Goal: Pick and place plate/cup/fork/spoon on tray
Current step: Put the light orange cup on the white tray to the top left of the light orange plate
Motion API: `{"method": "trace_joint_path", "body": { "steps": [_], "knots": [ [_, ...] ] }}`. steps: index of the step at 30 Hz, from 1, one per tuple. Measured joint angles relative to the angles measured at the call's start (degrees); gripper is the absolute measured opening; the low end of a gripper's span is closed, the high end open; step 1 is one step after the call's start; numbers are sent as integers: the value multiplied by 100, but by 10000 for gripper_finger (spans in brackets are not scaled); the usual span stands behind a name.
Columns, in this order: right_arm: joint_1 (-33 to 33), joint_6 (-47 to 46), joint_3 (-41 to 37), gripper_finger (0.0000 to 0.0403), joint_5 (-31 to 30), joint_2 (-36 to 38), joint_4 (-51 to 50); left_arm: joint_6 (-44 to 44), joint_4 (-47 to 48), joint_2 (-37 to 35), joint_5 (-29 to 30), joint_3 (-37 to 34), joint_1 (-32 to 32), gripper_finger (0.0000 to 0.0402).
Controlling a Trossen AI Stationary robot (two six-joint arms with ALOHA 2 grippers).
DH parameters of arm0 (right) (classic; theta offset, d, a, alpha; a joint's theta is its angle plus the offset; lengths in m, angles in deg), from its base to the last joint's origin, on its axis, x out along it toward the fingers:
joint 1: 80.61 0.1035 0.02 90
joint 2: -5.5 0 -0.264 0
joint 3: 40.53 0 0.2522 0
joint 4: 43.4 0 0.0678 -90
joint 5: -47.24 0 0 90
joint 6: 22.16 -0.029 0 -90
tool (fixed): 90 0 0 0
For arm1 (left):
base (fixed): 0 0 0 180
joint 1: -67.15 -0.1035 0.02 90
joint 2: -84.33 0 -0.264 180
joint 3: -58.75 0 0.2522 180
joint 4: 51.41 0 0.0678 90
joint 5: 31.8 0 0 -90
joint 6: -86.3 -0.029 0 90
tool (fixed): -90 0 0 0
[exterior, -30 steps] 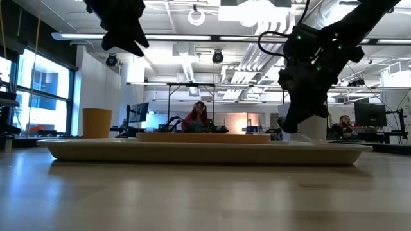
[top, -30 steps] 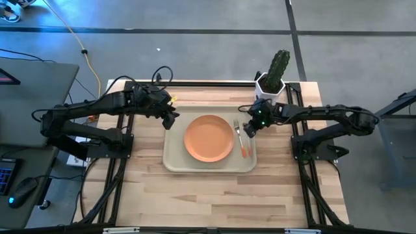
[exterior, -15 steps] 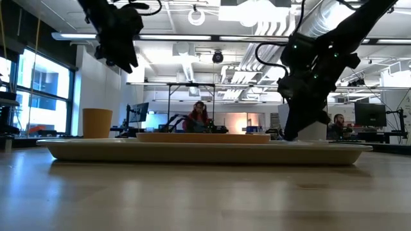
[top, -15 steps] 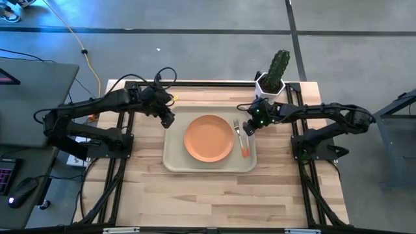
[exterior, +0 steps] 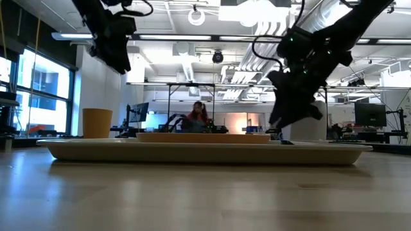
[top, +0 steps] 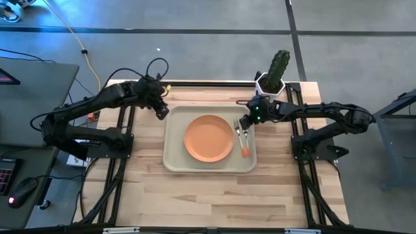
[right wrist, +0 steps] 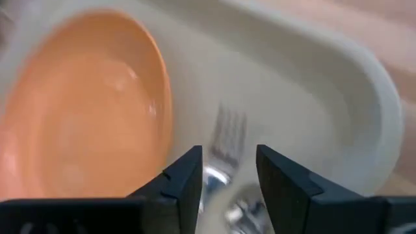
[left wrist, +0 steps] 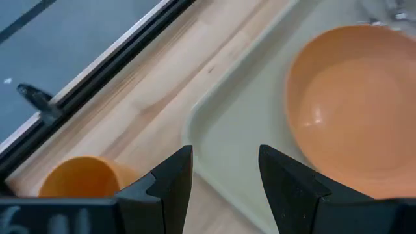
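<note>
The spoon [right wrist: 229,198] is mostly hidden between the right gripper [right wrist: 227,170]'s 2 parted, empty fingers, with the fork [right wrist: 225,135] just ahead beside the plate [top: 208,138] on the tray [top: 174,158]. The left gripper [left wrist: 224,172] hovers open over the tray's corner, the cup [left wrist: 80,177] on the table close beside it, half cut off.

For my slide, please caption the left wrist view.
Open left end effector above the tray corner, between cup and plate.

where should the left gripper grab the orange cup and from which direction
Grip the cup across its side wall, coming straight down with open jaws. It stands upright on the table just off the tray, mouth open, nothing crowding it.
</note>
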Motion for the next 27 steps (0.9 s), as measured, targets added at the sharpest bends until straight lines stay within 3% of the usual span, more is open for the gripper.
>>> {"method": "trace_joint_path", "body": {
  "steps": [6, 14, 19, 22, 27],
  "knots": [
    [339, -177, 693, 138, -658, 207, -103, -31, 183, 166, 82, 0, -517, 168],
    [582, 235, 1627, 138, -1188, 216, -605, 9, 151, 541, 1500, 4, -1518, 160],
    [545, 93, 1729, 138, -1233, 213, -644, 31, 592, 1199, 1032, 4, -2121, 130],
    [585, -31, 1729, 138, -1185, 211, -708, 116, 1055, 1473, 1099, 2, -2297, 114],
    [774, -114, 1696, 138, -1302, 209, -868, 260, 980, 1574, 1105, 98, -2301, 104]
  ]
}}
